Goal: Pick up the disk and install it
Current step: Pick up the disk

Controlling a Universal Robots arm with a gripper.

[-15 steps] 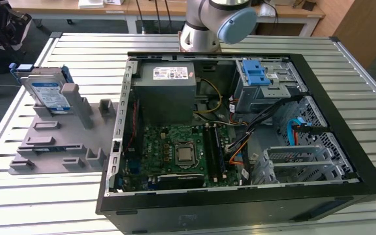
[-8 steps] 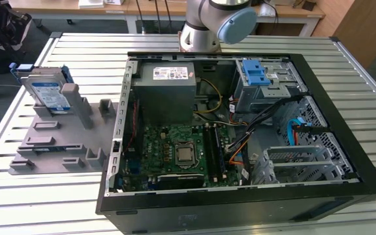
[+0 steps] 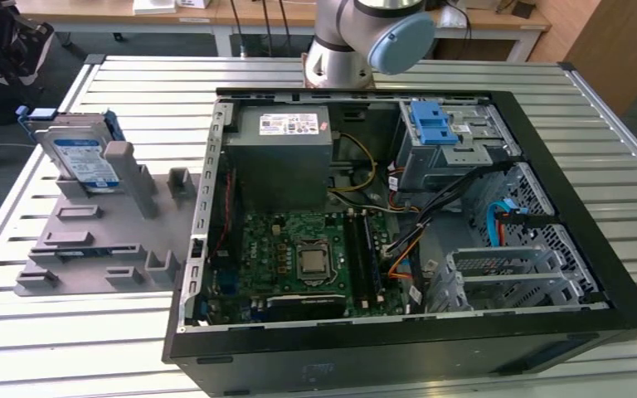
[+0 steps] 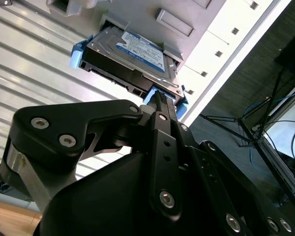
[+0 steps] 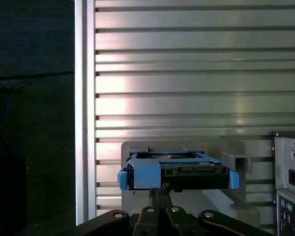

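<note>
The disk (image 3: 84, 162) is a silver hard drive with a white-and-blue label and a bright blue carrier frame. It stands on edge in a slot of the grey holder (image 3: 97, 240) on the exterior view's left. In both wrist views my gripper's black fingers lie tight together, shut on nothing. My gripper (image 4: 161, 98) is aimed at the blue-framed edge of the disk (image 4: 132, 54) and stays short of it. In the first wrist view the disk (image 5: 177, 169) sits just beyond my gripper (image 5: 159, 191).
An open black computer case (image 3: 584, 249) fills the middle of the slatted metal table (image 3: 97, 348). Inside it are a grey power-supply box (image 3: 285, 157), a motherboard (image 3: 308, 257) and a silver perforated cage with a blue latch (image 3: 435, 124). The arm's base (image 3: 352, 41) stands behind the case.
</note>
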